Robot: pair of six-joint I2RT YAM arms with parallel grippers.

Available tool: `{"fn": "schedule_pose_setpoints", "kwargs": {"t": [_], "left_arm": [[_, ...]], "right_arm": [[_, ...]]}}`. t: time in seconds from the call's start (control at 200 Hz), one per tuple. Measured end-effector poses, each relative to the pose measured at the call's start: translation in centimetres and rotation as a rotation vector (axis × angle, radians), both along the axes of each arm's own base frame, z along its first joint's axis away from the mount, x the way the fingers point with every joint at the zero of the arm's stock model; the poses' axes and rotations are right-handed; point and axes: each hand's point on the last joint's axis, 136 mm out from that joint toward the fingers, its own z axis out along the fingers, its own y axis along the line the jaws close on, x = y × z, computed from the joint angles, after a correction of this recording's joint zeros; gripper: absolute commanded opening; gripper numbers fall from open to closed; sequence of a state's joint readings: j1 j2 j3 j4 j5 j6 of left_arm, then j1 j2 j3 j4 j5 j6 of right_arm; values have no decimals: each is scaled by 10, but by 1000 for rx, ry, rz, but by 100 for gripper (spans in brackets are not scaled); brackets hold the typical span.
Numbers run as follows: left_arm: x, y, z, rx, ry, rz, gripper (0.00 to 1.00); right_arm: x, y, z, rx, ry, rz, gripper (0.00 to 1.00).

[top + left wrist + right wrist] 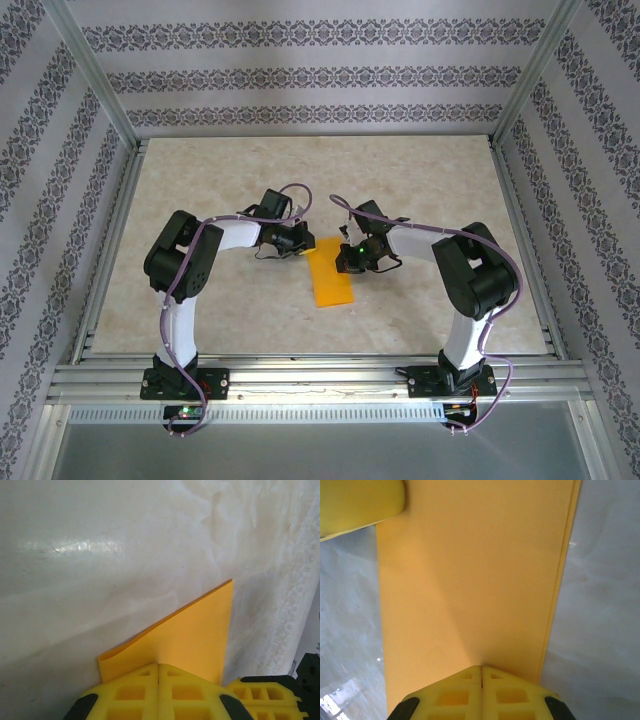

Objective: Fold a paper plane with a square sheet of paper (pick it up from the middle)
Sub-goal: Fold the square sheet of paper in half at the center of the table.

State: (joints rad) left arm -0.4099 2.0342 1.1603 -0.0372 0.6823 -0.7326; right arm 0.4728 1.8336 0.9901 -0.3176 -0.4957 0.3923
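While touching far end of square sheet of paper (331, 280), folded strip on table (200, 190): left gripper (159, 671) pinching a corner, right gripper (481, 674) fully closed, clamping nothing.

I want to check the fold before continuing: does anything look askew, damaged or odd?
Nothing is torn. The square sheet of paper, folded into a strip, lies slightly askew on the table. In the right wrist view a thin second layer shows along its right side, so the edges seem not quite matched.
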Motion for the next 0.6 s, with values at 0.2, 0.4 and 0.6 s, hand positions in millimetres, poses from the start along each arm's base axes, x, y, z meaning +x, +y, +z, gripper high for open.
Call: {"fn": "schedule_pose_setpoints", "kwargs": {"t": [0.2,0.4,0.6], "left_arm": [[3,1,0,-17,12,0,0],[10,3,0,-17,21,8,0],[19,11,0,5,13,40,0]], "right_arm": [[0,0,0,2,0,1,0],[1,1,0,6,-8,1,0],[2,1,0,6,-9,1,0]]}}
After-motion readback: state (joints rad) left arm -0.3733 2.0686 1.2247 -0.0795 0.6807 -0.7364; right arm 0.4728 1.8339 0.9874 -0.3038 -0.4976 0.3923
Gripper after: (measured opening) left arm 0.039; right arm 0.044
